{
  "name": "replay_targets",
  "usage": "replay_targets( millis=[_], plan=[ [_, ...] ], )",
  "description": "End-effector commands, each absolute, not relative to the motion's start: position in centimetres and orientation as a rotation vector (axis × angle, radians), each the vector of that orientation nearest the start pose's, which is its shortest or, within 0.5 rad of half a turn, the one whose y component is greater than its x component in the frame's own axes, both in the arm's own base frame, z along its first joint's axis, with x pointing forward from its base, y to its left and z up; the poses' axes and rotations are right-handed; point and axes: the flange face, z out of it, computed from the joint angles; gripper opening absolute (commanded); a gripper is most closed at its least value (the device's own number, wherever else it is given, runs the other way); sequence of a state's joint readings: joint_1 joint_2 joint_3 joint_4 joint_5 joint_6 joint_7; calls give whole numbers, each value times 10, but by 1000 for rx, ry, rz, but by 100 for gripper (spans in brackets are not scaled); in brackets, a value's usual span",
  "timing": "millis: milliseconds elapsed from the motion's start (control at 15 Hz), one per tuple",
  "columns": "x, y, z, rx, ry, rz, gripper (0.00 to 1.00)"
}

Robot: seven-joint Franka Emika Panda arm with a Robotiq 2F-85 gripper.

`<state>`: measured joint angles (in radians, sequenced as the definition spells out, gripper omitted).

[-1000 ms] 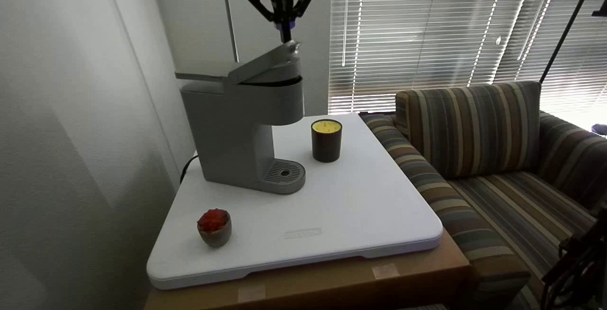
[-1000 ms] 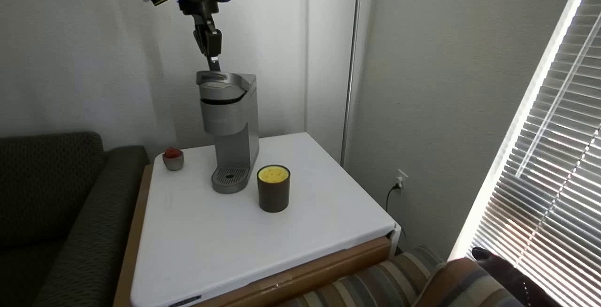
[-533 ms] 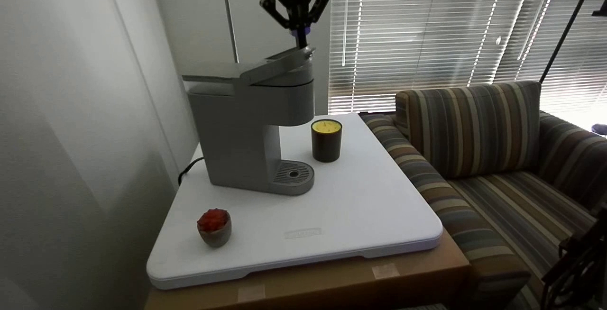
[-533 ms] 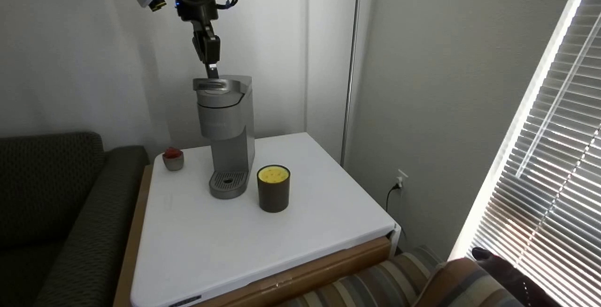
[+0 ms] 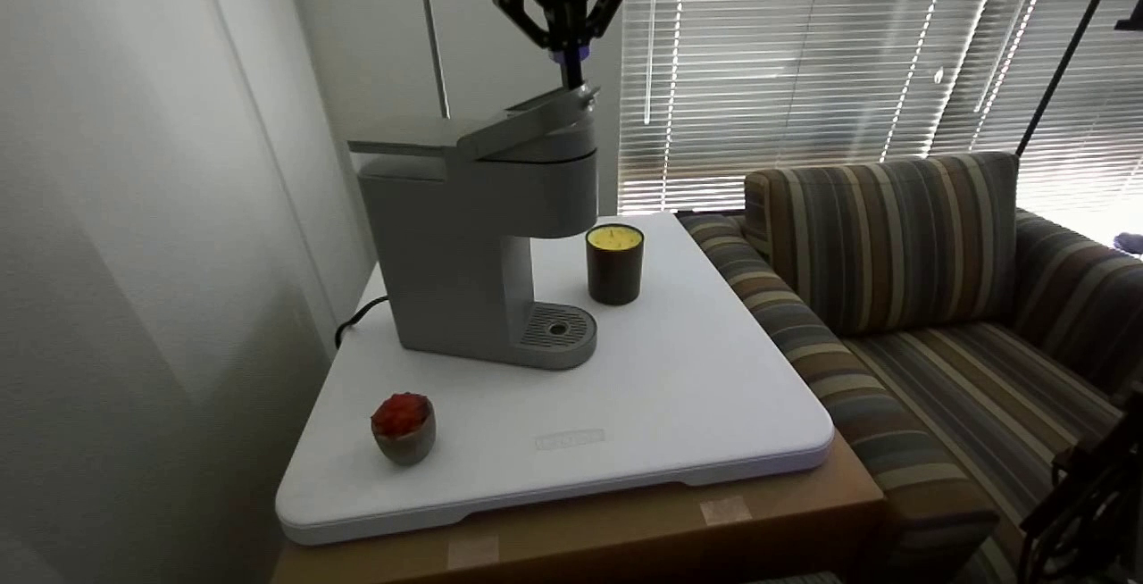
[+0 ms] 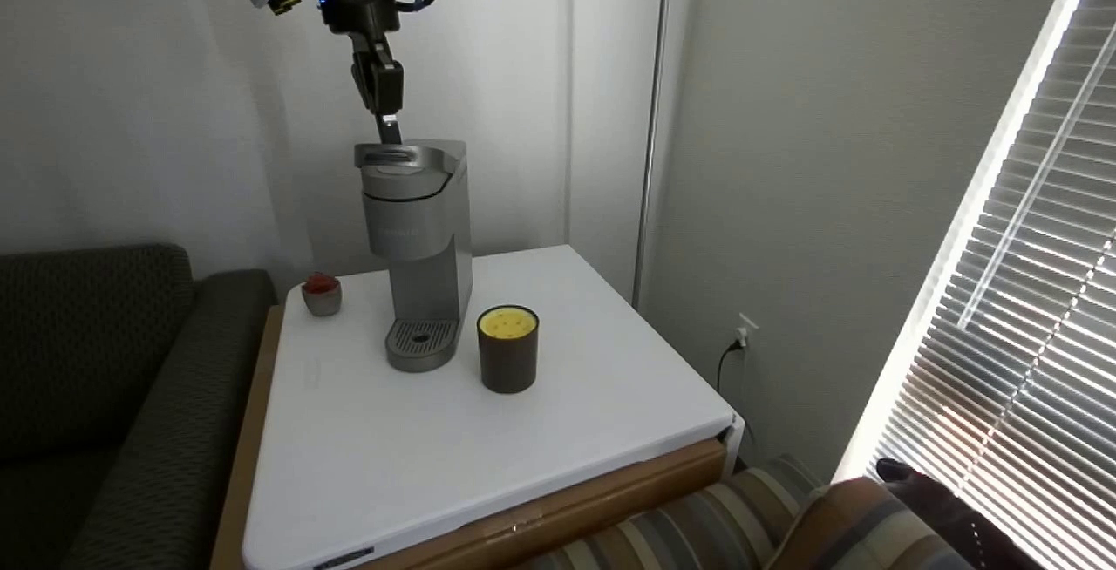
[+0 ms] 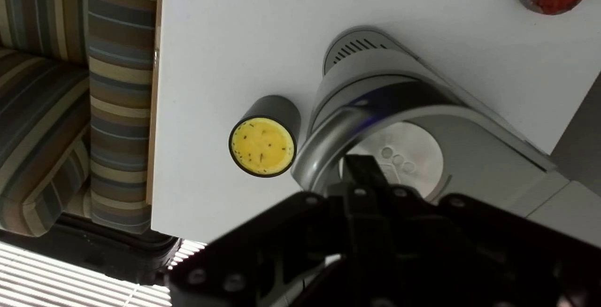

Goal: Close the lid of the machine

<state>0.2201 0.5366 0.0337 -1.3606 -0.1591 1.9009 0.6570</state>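
tabletop [image 5: 696, 379], blurred lettering [image 5: 570, 439]; closed fingers [image 5: 572, 71] at machine [image 5: 446, 254] lid [image 5: 525, 127]

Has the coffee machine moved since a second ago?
Yes. In an exterior view the coffee machine has shifted toward picture right relative to the candle: its drip base, once short of the candle's left edge, now reaches past it.

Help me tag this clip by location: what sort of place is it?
Probably a living room or lounge, though whether in a home or an office I can't tell. The signs are the striped armchair, the slatted window blinds and the single-serve coffee maker on the white tabletop.
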Motion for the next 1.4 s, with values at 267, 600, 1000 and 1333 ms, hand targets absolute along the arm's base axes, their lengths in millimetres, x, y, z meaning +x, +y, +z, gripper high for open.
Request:
replay_targets(
  millis=[267,600,1000,1333],
  plan=[
    [685,175,446,-3245,548,-157,0],
    [674,169,471,-3340,617,-153,0],
    [670,161,470,-3328,690,-100,0],
    [672,154,450,-3267,807,-106,0]
  ],
)
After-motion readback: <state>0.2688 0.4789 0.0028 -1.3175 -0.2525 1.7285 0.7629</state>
